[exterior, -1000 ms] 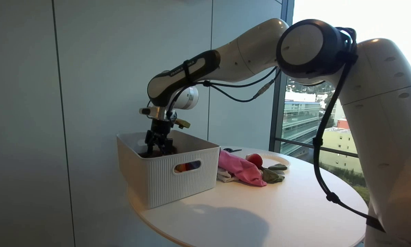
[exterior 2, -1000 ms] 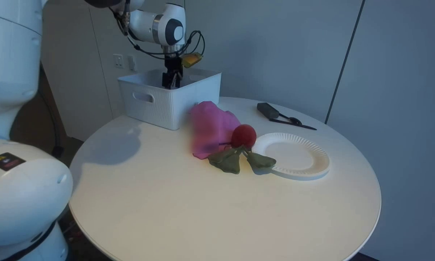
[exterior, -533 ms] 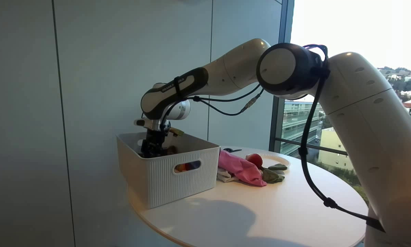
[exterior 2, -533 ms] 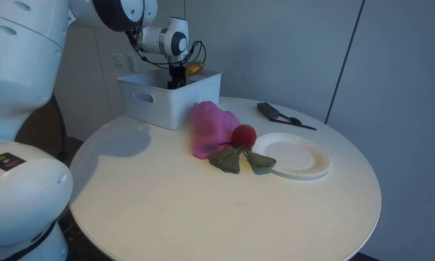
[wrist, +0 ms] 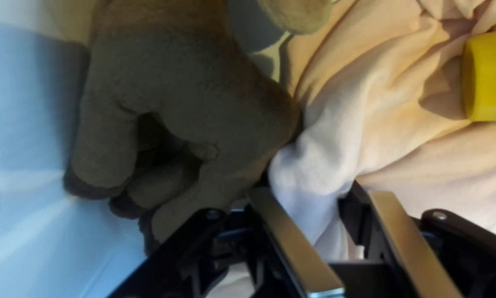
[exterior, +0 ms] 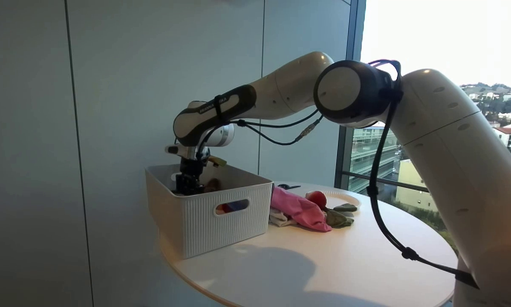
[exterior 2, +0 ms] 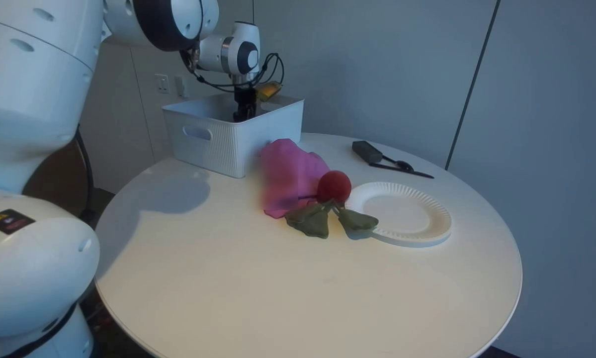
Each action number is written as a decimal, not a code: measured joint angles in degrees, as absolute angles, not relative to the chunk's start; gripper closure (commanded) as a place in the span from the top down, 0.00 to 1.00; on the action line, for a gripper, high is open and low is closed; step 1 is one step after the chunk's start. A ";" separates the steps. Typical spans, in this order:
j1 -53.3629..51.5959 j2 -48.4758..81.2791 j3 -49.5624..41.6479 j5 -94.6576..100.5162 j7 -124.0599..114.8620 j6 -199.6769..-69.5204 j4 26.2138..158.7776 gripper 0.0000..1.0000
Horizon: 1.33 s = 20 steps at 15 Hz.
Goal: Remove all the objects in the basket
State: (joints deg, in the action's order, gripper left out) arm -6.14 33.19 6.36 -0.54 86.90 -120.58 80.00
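Note:
The white ribbed basket (exterior: 225, 232) stands on the round table, and my gripper (wrist: 310, 189) is down inside it. A pale cloth (wrist: 388, 103) lies crumpled in there. One fold of it rises between my fingers, which stand partly apart; whether they press on it I cannot make out. Against the left finger lies a brown plush toy (wrist: 190, 82), beside the basket's bluish wall. On the cloth, at the wrist view's right edge, sits a thing with a yellow cap (wrist: 485, 78), cut off by the frame. The basket's wall hides my fingertips in both exterior views.
Outside the basket lie a pink cloth (exterior 2: 298, 174), a red round thing (exterior 2: 334, 185) with green leaves (exterior 2: 310, 219), and a white paper plate (exterior 2: 407, 214). A dark block (exterior 2: 367, 150) with black utensils lies farther back. A wall stands close behind the table.
My arm has come down and the gripper sits deeper in the basket. Less orange shows through the handle hole. The things on the table have stayed in place.

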 measured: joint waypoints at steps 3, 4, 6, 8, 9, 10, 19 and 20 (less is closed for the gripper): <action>-6.02 32.58 6.36 -0.46 86.22 -120.57 79.81 0.04; -5.92 32.30 6.36 -0.44 85.83 -120.58 79.79 0.08; -5.62 31.36 6.36 -0.43 84.90 -120.61 79.78 0.10; -5.23 29.68 6.36 -0.43 83.87 -120.72 79.82 0.10; -4.99 28.44 6.36 -0.44 83.35 -120.90 79.87 0.10; -4.69 26.83 6.36 -0.44 82.79 -121.38 79.98 0.10; -2.51 4.87 3.54 1.97 75.24 -132.57 88.40 0.09; -2.28 2.08 2.84 3.36 73.71 -133.42 89.96 0.09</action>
